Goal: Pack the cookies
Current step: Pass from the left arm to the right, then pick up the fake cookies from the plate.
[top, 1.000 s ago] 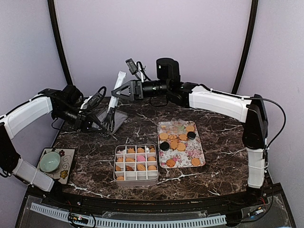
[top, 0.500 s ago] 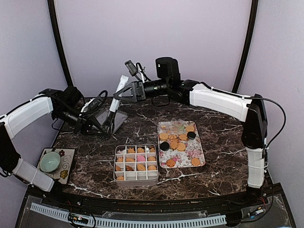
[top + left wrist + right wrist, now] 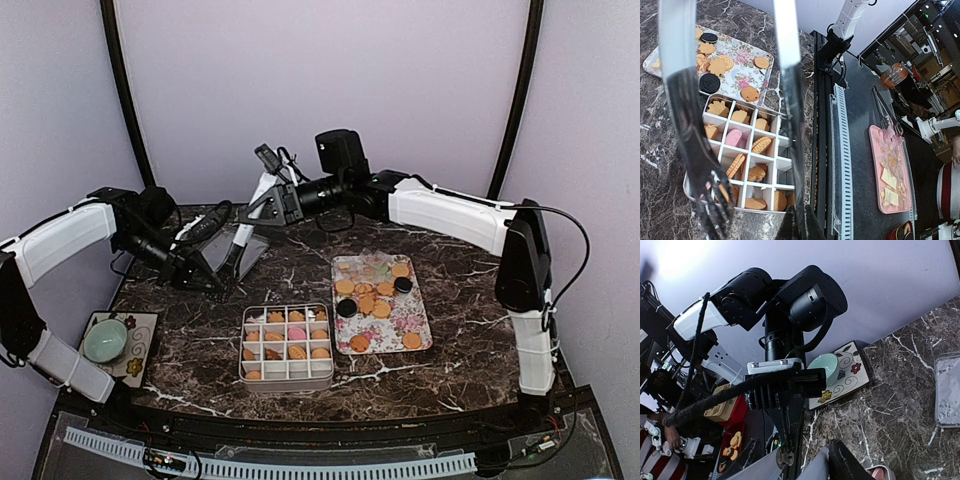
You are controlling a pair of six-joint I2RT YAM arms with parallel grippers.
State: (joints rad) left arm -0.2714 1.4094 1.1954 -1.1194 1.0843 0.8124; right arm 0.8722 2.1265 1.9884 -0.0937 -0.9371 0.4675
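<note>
I see the tongs (image 3: pixel 243 225) leaning over a clear lid (image 3: pixel 252 252), black tips down and white handle up. The left gripper (image 3: pixel 212 280) is clamped tight on them low down. The right gripper (image 3: pixel 255 207) has its jaws either side of the handle; I can't tell whether they grip it. The cookies (image 3: pixel 368 300) lie on the floral tray (image 3: pixel 418 322), whose long side runs near to far, and in the divided box (image 3: pixel 286 381). A green bowl (image 3: pixel 104 340) sits far left.

Lilac wall (image 3: pixel 320 60), dark marble table (image 3: pixel 460 290)
</note>
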